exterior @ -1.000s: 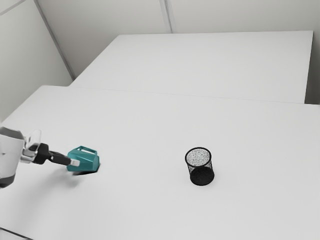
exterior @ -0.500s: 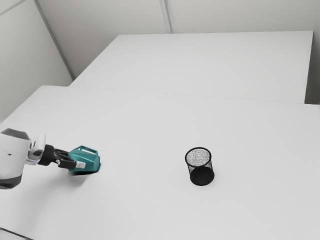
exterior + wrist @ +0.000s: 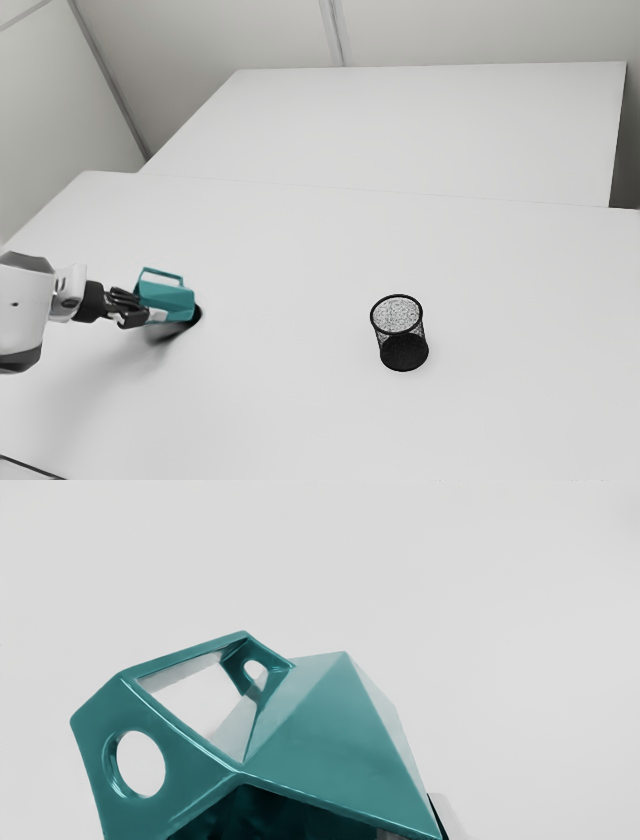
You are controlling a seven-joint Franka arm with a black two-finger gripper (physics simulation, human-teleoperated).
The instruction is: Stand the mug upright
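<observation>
The gripper (image 3: 149, 313) reaches in from the exterior view's left and is shut on the wall of the teal faceted mug (image 3: 168, 301). The mug lies on its side, handle up, its mouth towards the hand, and appears raised a little off the table, with a dark shadow below it. In the wrist view the gripper (image 3: 419, 832) has one fingertip inside the mouth of the mug (image 3: 325, 740) and the other against its outer wall. The mug's wall hides part of the inner finger.
A black mesh cup (image 3: 404, 352) stands upright on the white table (image 3: 290, 400), well apart from the mug towards the exterior view's right. Behind the table's far edge is another white surface (image 3: 400, 130), with pale walls around.
The mug has shifted up in the exterior view and tilted slightly, its shadow now separating below it. The hand turned first, then rose a little with the mug.
</observation>
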